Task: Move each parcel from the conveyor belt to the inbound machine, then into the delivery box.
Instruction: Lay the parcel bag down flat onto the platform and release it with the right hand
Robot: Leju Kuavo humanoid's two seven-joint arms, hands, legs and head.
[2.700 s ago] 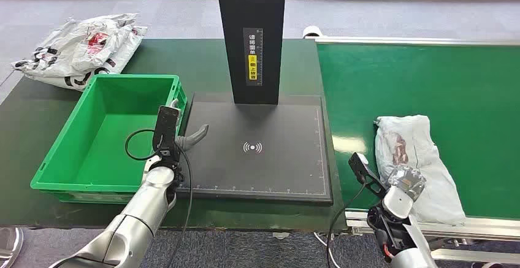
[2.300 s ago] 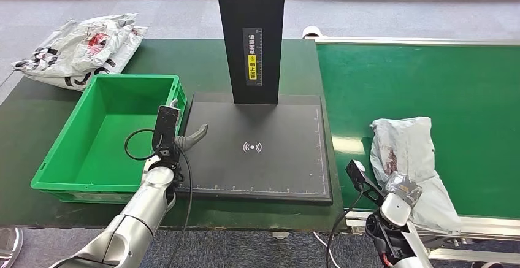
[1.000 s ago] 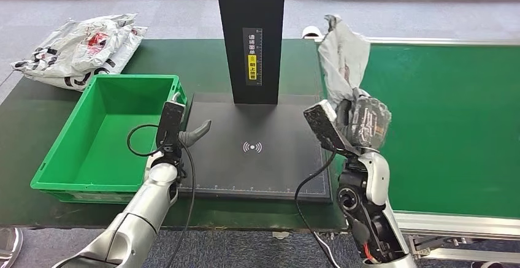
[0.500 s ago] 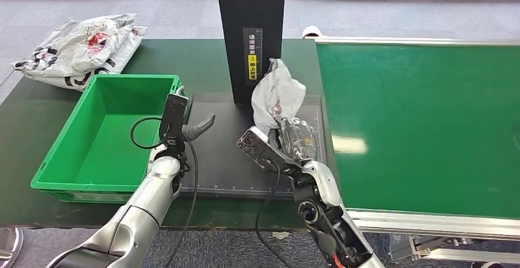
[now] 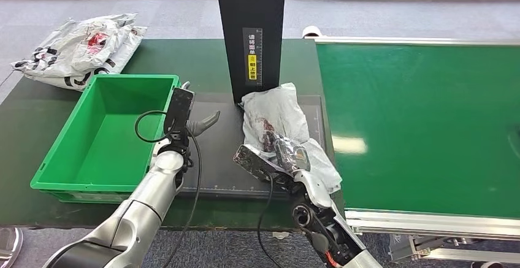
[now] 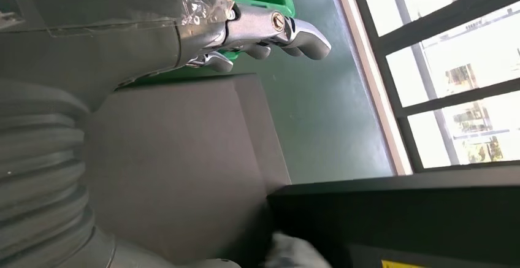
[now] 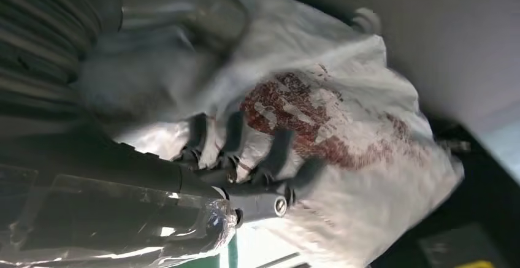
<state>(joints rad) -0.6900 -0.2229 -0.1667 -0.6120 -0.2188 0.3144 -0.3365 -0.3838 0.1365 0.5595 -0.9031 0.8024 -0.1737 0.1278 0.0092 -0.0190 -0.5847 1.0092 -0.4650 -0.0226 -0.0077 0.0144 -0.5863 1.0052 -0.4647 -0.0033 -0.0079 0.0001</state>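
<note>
We see the right hand (image 5: 288, 153) grasping a crumpled white plastic parcel with red print (image 5: 274, 124), its fingers (image 7: 239, 139) pressed into the film while the parcel lies on the flat black platform of the inbound machine (image 5: 214, 151), beside the black upright column (image 5: 250, 35) — presumably so it can be registered. The left hand (image 5: 195, 122), released and holding nothing, hovers over the platform's other side, next to the empty green plastic delivery box (image 5: 61, 151) on the dark green bench (image 5: 202, 59) — probably placed to take the parcel over.

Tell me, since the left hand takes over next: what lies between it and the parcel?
Bare black scanner platform separates left hand from parcel, per the head view.
</note>
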